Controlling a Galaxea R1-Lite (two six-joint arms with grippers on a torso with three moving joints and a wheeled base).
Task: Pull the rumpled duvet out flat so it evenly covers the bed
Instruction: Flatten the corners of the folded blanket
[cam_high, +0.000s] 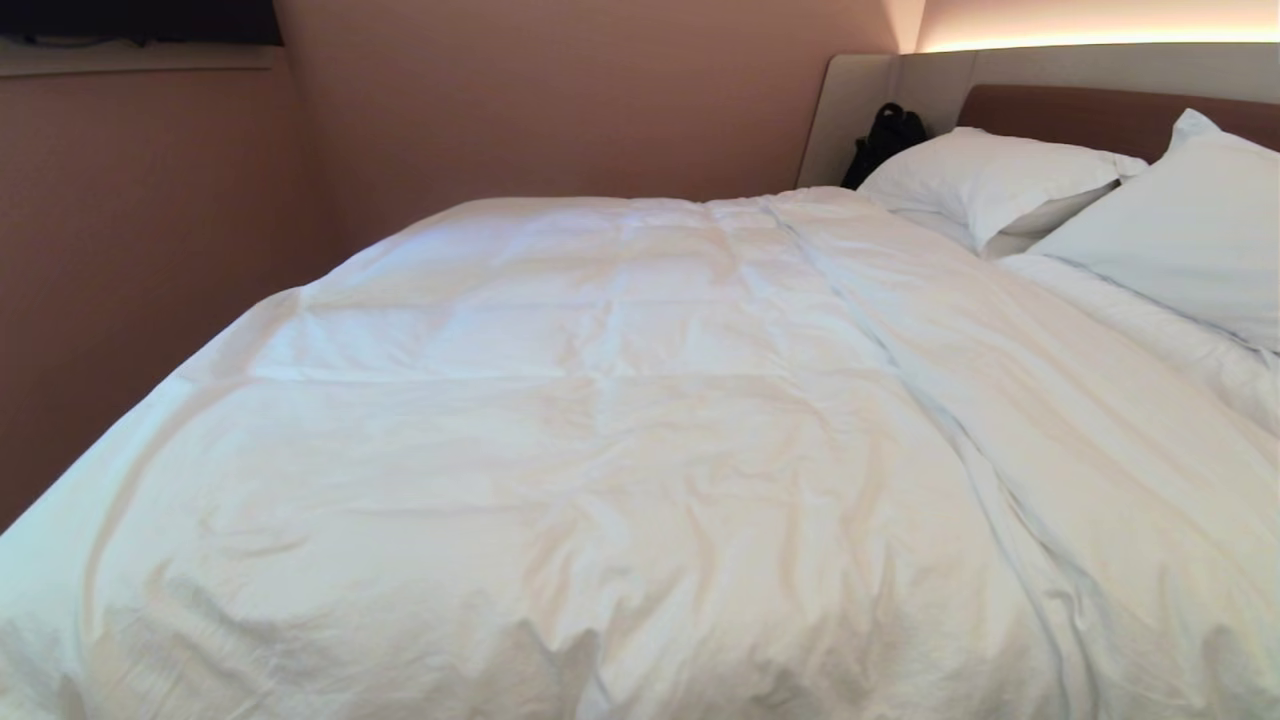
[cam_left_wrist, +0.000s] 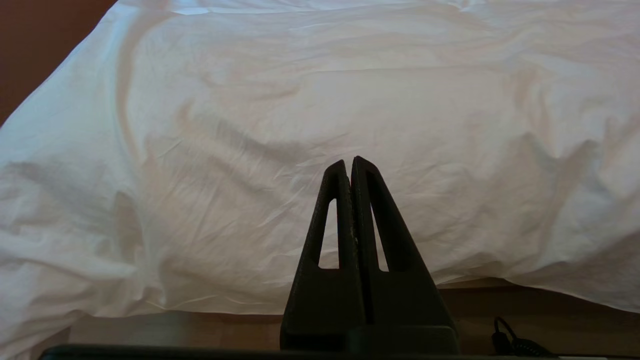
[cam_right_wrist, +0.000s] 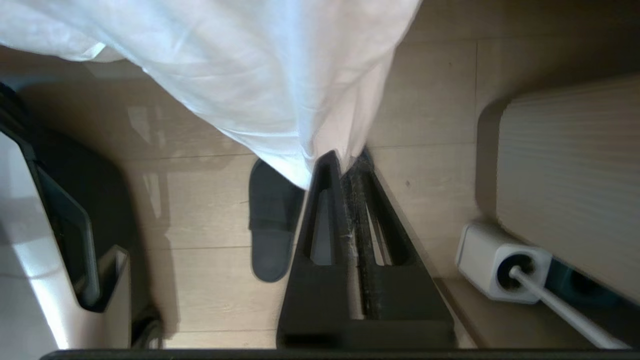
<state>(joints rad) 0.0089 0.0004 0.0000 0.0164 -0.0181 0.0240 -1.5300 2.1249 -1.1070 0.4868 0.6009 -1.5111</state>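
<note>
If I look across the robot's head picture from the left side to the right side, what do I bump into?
Pinkish wall → big white duvet covering the bed → black bag leaning in the far corner → first white pillow → second white pillow at the right edge.

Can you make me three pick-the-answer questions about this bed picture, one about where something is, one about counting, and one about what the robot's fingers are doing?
1. Where is the black bag?
A. beside the headboard
B. on the duvet
C. on the floor

2. How many pillows show?
A. one
B. two
C. four

3. How do the left gripper fingers stand?
A. wide apart
B. pressed together, holding nothing
C. clamped on a pillow

Answers:
1. A, it leans in the corner next to the headboard.
2. B, one pillow and another pillow lie at the head.
3. B, the fingers meet in front of the duvet without touching it.
</note>
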